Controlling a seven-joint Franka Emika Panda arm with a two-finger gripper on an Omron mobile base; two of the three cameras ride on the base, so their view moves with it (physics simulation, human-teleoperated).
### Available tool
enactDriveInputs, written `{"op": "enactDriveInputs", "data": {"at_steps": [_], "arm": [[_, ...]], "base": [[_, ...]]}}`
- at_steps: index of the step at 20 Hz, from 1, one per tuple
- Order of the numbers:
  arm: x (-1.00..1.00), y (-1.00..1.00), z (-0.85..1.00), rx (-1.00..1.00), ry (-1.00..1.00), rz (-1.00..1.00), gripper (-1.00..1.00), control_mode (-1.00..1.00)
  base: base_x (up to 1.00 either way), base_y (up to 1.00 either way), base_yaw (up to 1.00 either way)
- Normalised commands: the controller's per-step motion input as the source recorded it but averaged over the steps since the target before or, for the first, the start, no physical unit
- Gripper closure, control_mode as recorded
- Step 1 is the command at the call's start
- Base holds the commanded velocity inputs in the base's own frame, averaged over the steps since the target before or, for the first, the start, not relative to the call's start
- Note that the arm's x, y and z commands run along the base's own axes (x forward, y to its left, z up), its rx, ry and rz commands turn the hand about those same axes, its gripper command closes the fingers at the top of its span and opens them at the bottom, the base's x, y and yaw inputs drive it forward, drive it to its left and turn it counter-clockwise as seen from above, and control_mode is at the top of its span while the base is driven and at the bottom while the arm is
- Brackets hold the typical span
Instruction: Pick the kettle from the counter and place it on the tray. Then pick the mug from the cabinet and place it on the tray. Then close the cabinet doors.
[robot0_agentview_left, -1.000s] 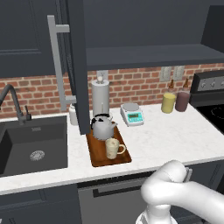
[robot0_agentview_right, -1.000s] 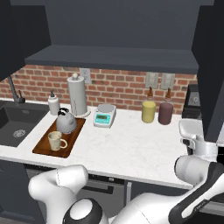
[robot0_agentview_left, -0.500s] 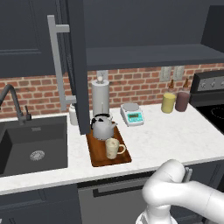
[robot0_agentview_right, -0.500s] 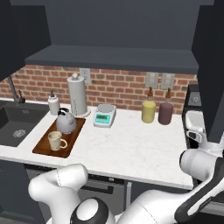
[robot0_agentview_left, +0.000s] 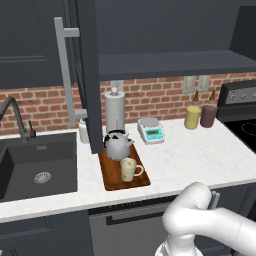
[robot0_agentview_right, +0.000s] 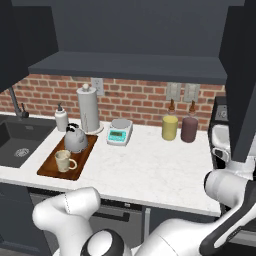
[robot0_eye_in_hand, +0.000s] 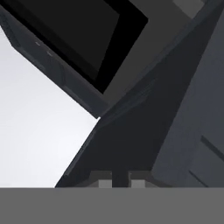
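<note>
The white speckled desk runs under a red brick wall, with a dark sink at its left end and a black stove at the right. On the desk lies the tray; the kettle stands on its far half and the mug on its near half, close together. The cabinet above is open, and one door hangs in front of the kettle's left side. The second door is cut off at the picture's edge. The gripper shows just two tips, a narrow gap between them, nothing held; a dark panel is very near. A paper-towel roll, a small scale, a yellow canister and a maroon canister stand by the wall.
</note>
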Motion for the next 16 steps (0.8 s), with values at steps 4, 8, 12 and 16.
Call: {"op": "enactDriveInputs", "data": {"at_steps": [4, 8, 12, 16], "arm": [[-0.07, 0.26, 0.78, 0.00, 0.00, -0.12, 1.00, -1.00], [-0.29, 0.56, 0.57, -0.08, 0.00, -0.16, 1.00, -1.00], [-0.32, 0.77, 0.58, -0.13, 0.00, -0.20, 1.00, -1.00], [-0.23, 0.79, 0.58, -0.14, 0.00, -0.22, 1.00, -1.00]], "base": [[0.00, 0.00, 0.00], [0.00, 0.00, 0.00], [0.00, 0.00, 0.00], [0.00, 0.00, 0.00]]}}
